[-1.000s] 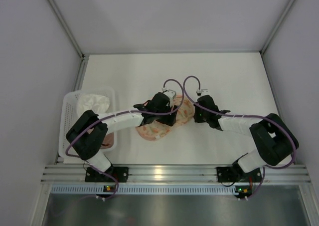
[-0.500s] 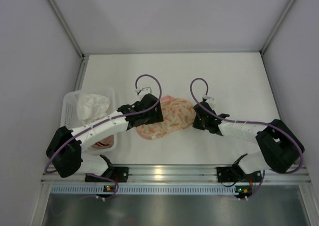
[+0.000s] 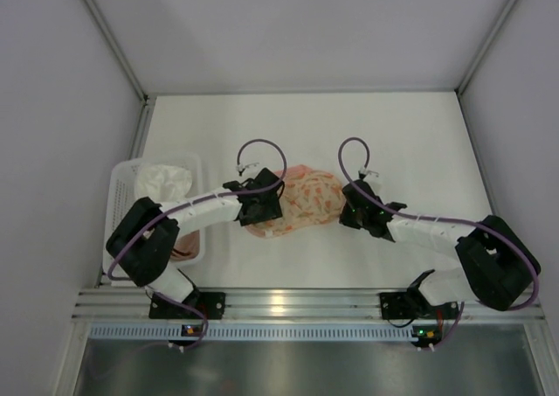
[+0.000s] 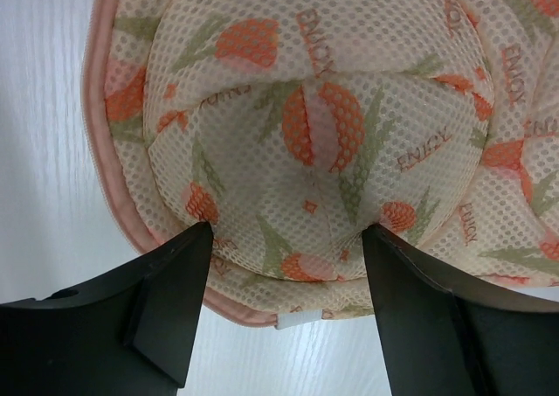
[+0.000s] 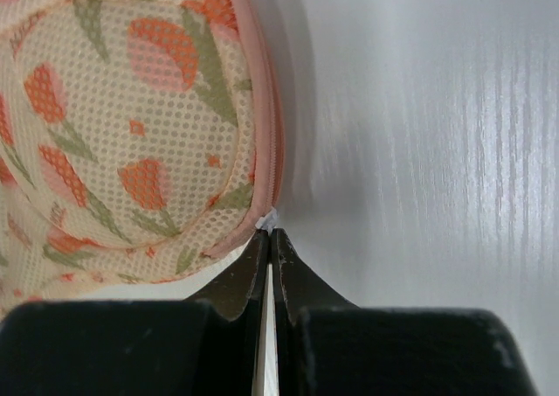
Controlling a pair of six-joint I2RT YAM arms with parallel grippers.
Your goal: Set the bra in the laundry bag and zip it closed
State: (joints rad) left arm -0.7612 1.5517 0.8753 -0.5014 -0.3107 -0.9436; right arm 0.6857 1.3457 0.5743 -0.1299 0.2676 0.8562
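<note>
pale grey walls (image 3: 288, 29) enclose the white table (image 3: 393, 125) on left, right and far sides; a metal rail (image 3: 297, 304) lines its near edge.

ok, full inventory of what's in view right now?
laundry bag: 1, cream-peach mesh, orange floral print, pink zip edge; table centre, domed side up
zip tab: 1, white; on the bag's zip edge, at the right gripper's tips
basket: 1, white plastic; table's left edge
cloth: 1, white, crumpled; basket's far end
pinkish item: 1; basket's near end, partly under the left arm, unidentifiable
table: 1, white
left gripper: black, open; straddling the bag's left end
right gripper: black, shut; bag's right end
</note>
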